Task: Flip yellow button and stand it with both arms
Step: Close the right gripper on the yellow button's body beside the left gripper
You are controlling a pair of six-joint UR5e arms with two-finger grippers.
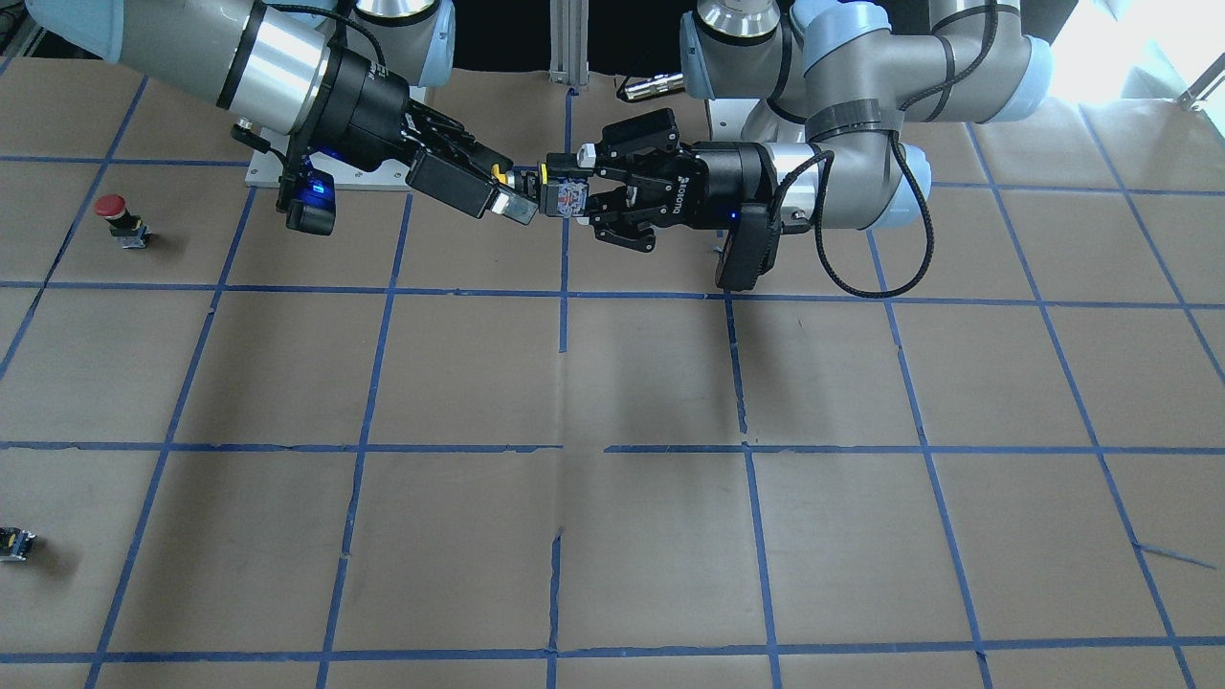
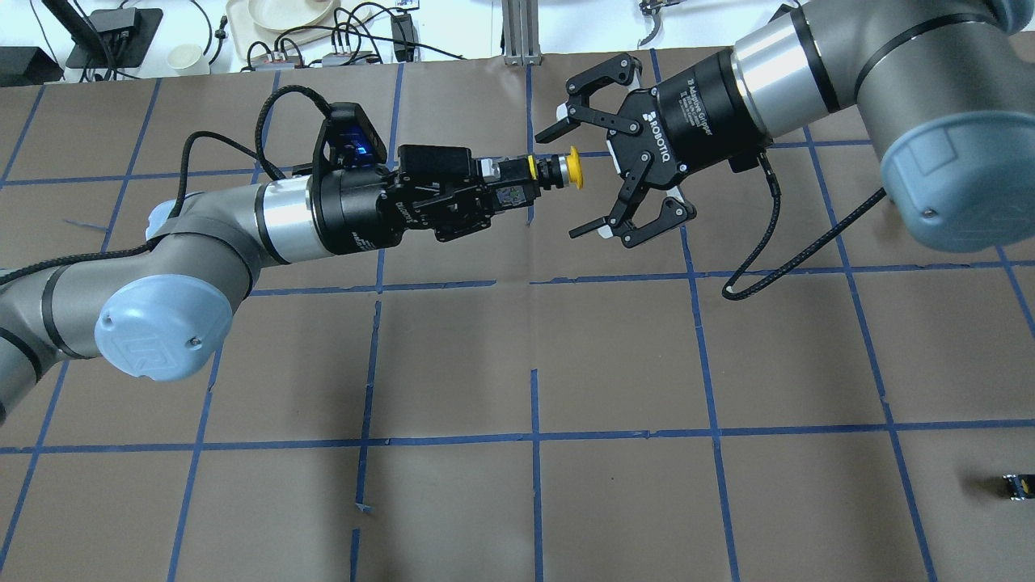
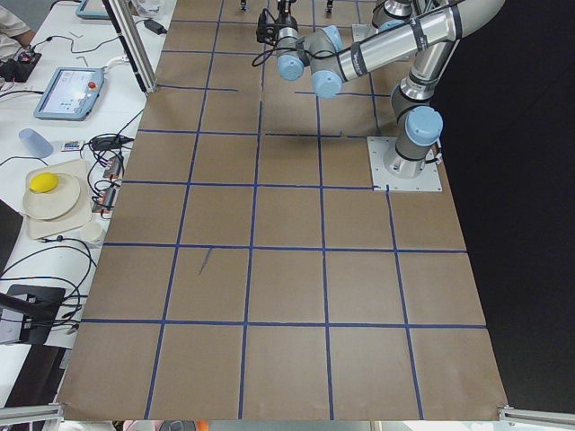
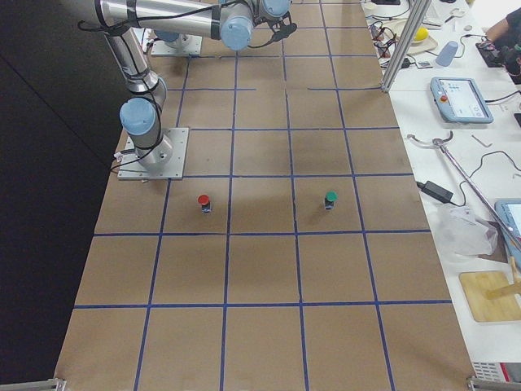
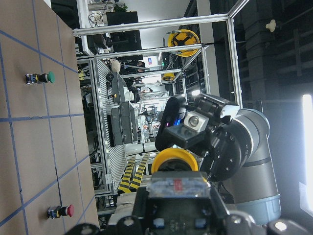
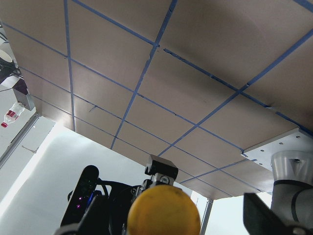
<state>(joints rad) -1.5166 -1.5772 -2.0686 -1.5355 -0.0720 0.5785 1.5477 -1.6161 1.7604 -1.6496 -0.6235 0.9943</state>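
Note:
My left gripper (image 2: 511, 184) is shut on the black-and-grey body of the yellow button (image 2: 572, 168) and holds it level in the air above the table's middle. The yellow cap points at my right gripper (image 2: 571, 183). My right gripper is open, one finger on either side of the cap, not touching it. In the front view the button's cap (image 1: 498, 173) shows between the left gripper (image 1: 567, 196) and the right gripper (image 1: 512, 194). The cap fills the bottom of the right wrist view (image 6: 164, 210) and shows in the left wrist view (image 5: 175, 159).
A red-capped button (image 1: 113, 215) stands on the table on my right side, and a green-capped one (image 4: 330, 198) stands farther out. The brown table (image 2: 534, 501) carries blue tape lines.

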